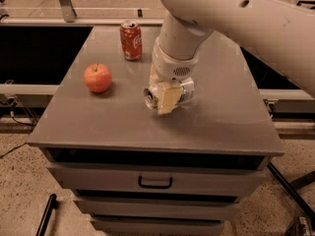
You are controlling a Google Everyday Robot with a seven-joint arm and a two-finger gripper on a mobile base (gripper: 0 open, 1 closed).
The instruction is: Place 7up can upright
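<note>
The 7up can [185, 90] lies on its side near the middle of the grey tabletop [216, 117], its silver top facing left. My gripper [164, 101] comes straight down from the big white arm and is closing on the can. One cream finger [168, 98] crosses the front of the can; the other finger is hidden behind it. The can is sideways, just above or barely on the tabletop.
A red-orange soda can [131, 39] stands upright at the back left of the table. A red apple [97, 77] sits at the left. The table is a drawer cabinet with a handle [155, 183] at the front. Dark gaps flank it on both sides.
</note>
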